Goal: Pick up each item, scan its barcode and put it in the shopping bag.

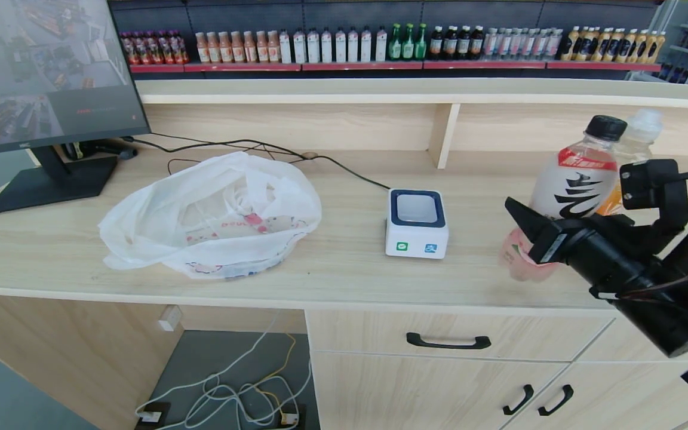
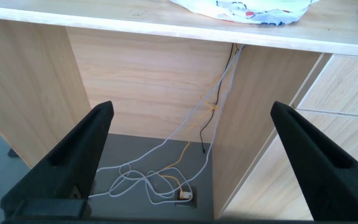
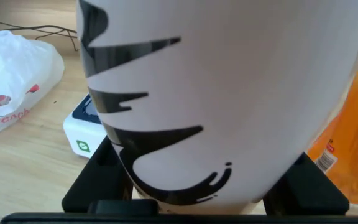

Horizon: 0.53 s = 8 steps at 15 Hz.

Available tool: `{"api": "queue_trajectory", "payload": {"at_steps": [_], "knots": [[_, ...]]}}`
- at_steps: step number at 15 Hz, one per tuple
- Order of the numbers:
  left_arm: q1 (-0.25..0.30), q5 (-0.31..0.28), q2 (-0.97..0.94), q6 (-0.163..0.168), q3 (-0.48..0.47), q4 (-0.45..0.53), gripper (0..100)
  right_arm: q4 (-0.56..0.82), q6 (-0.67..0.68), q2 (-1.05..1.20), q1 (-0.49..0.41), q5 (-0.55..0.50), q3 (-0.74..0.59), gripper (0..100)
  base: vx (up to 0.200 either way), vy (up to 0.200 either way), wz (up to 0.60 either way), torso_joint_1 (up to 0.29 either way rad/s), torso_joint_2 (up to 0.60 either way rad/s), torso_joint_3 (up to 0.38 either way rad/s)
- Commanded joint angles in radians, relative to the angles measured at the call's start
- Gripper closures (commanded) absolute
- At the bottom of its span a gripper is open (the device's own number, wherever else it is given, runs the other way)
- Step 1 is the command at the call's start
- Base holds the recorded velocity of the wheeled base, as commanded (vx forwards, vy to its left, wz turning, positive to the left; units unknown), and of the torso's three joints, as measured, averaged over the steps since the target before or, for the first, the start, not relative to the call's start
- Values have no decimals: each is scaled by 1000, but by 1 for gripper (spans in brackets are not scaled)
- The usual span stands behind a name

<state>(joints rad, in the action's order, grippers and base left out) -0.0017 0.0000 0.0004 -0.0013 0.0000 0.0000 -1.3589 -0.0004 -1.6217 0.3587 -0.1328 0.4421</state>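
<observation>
There are two bottles at the counter: one white-labelled bottle (image 1: pixel 577 179) and one orange bottle (image 1: pixel 633 149). One shopping bag (image 1: pixel 212 215), one scanner (image 1: pixel 417 224) and one monitor (image 1: pixel 45 71) sit on the surface (image 1: pixel 350 275).

Three views: head cam high and wide, two wrist cams low and close.

Head cam looks forward and down over the counter (image 1: pixel 344 275): bag (image 1: pixel 212 215) left of centre, scanner (image 1: pixel 417 224) mid-frame, shelves (image 1: pixel 380 65) along the top edge. Left wrist cam sits just above counter level, facing the open space under it and the floor cables (image 2: pixel 160 180); it catches the bag's edge, shared with head. Right wrist cam is right up against a bottle (image 3: pixel 229 93); bag and scanner show past it, shared with head.
</observation>
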Motion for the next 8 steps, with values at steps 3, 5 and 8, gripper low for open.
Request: {"api": "queue_trajectory", "payload": {"at_steps": [3,5,8], "knots": [[0,0,0,0,0,0,0,0,-3,220,11,55,-192,100,0,0,0,0,0,0],[0,0,0,0,0,0,0,0,-3,241,12,55,-206,100,0,0,0,0,0,0],[0,2,0,0,0,0,0,0,-10,276,12,105,-230,100,0,0,0,0,0,0]]}}
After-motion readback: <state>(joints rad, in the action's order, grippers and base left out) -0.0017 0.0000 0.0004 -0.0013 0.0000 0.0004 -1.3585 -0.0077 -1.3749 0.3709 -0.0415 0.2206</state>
